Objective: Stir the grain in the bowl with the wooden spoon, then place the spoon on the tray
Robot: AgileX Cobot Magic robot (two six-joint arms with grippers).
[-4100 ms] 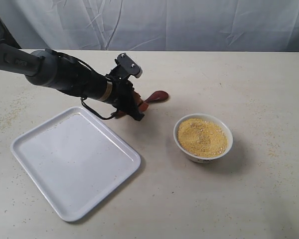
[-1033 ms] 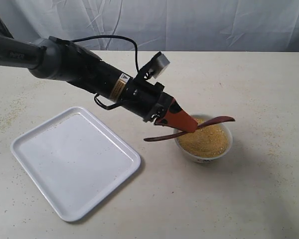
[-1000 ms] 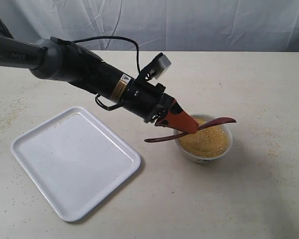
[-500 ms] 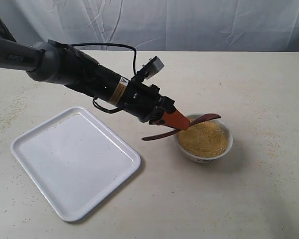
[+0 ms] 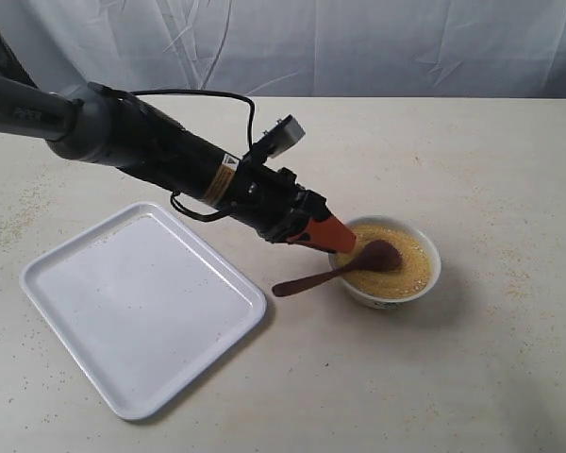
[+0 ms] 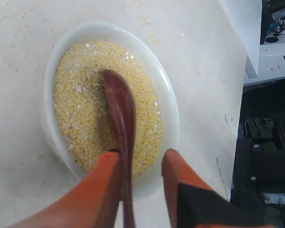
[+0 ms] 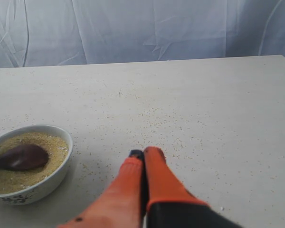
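The white bowl (image 5: 432, 274) of yellow grain (image 5: 407, 253) stands right of centre. The dark wooden spoon (image 5: 358, 262) lies with its head in the grain and its handle slanting out over the near-left rim. My left gripper (image 5: 347, 247) hovers just above that handle, open. In the left wrist view its jaws (image 6: 141, 156) stand apart. The spoon (image 6: 118, 104) lies along one finger, with a clear gap to the other. The white tray (image 5: 141, 311) lies at the left. My right gripper (image 7: 145, 152) is shut on nothing, above bare table beside the bowl (image 7: 61, 171).
Loose grains speckle the beige tabletop (image 5: 509, 189), most thickly at the far left near the tray. A white cloth backdrop (image 5: 358, 47) hangs behind the table. The left arm (image 5: 132, 142) stretches across above the tray's far corner.
The left gripper drew back toward the bowl's near-left rim. The spoon tipped from nearly level above the bowl down into the grain, and now lies below the fingers.
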